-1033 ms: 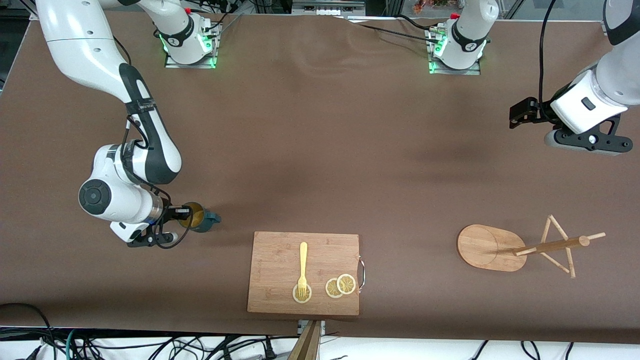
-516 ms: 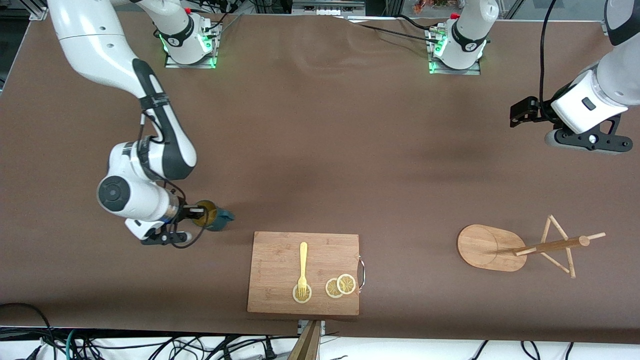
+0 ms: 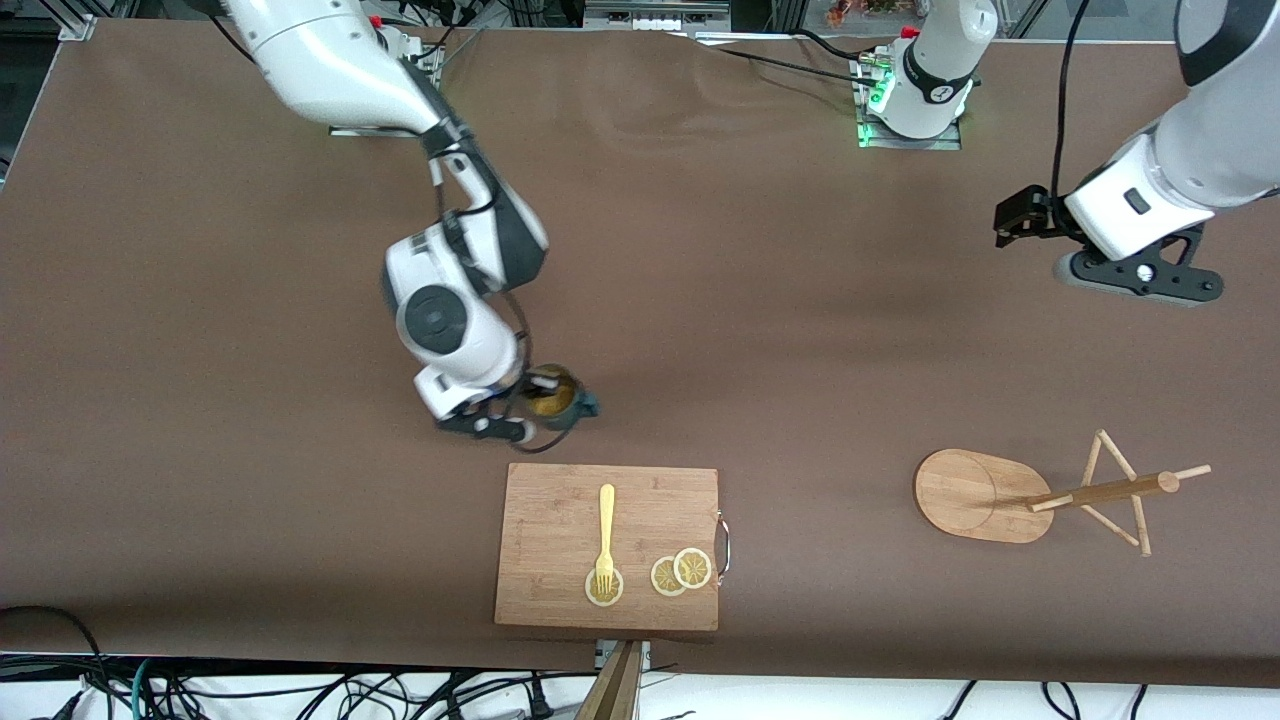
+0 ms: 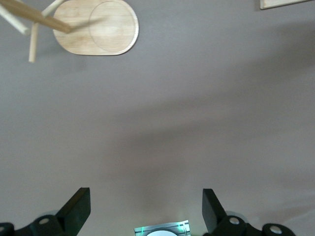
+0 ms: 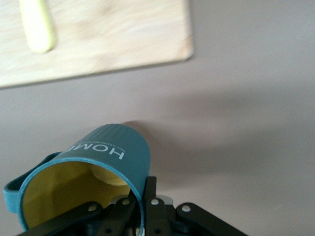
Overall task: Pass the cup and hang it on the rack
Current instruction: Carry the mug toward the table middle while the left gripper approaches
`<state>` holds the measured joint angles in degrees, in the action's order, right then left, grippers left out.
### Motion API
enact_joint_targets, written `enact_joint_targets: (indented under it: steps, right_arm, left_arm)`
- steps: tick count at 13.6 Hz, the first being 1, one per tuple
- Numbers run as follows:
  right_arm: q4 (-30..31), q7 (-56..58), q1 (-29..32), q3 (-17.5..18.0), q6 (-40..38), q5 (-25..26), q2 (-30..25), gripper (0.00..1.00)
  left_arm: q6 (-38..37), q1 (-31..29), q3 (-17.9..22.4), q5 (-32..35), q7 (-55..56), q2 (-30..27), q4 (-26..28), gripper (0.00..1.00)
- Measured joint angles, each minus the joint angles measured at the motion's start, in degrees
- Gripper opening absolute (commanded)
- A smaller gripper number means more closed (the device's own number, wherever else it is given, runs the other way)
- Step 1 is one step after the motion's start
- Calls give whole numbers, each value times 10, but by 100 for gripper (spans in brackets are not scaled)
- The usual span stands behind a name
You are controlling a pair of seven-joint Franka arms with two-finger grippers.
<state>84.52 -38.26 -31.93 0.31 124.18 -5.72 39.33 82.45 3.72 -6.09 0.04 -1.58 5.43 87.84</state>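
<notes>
The right gripper's [image 3: 528, 398] black fingers [image 5: 149, 196] pinch the rim of the small dark teal ribbed mug with the mustard-yellow inside [image 3: 555, 398], one finger inside the wall and one outside, so the mug hangs tilted in the air over the brown tabletop [image 3: 700, 300], its loop handle pointing away from the fingers. It is held over bare tabletop just beside the edge of the rectangular bamboo cutting board [image 3: 560, 520], which carries a yellow fork [image 3: 605, 530] and lemon slices [image 3: 680, 571]. The left gripper [image 4: 146, 209] waits over bare tabletop at the left arm's end, its fingers spread wide with nothing between them. The light bamboo mug tree with the oval base [image 3: 975, 495] stands nearer to the front camera than that spot.
</notes>
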Motion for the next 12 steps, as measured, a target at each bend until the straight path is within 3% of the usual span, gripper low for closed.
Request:
enact_joint_targets:
  steps: [5, 12]
  right_arm:
    - [-16, -120, -95, 8, 10, -1, 9, 0]
    - [-84, -226, -191, 8, 28, -1, 71, 0]
  left_arm:
    - [2, 14, -13, 0, 0, 15, 0, 100]
    - [1, 8, -5, 0, -18, 23, -3, 100]
